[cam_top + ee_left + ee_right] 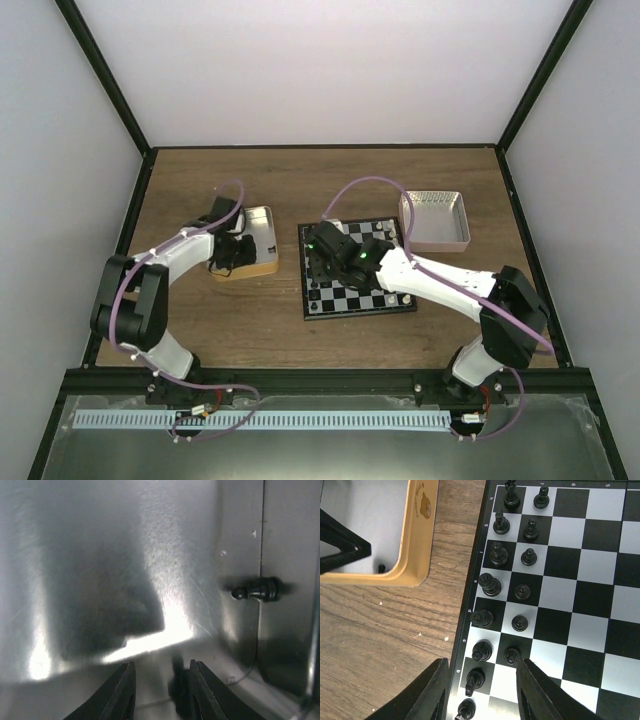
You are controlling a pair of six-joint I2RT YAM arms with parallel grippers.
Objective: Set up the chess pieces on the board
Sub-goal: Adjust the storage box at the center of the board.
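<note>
Board (pixel 580 595) with chess pieces (pixel 490 585) in two edge rows, right gripper (pixel 481 662) released above them, left gripper (pixel 161 666) closing inside tin (pixel 90 540), pawn (pixel 256 590) lying nearby

The board (pixel 580 595), black and white checks inside a thin dark border, lies flat near the middle of the table (pixel 250 320), a little skewed. Black pieces (pixel 490 585) stand upright, one to a square, in two files along its 9 o'clock edge: taller men in the outer file, six pawns showing in the inner. Another pawn (pixel 257 590) lies on its side in a tin (pixel 100 555), head toward 9 o'clock.
</note>
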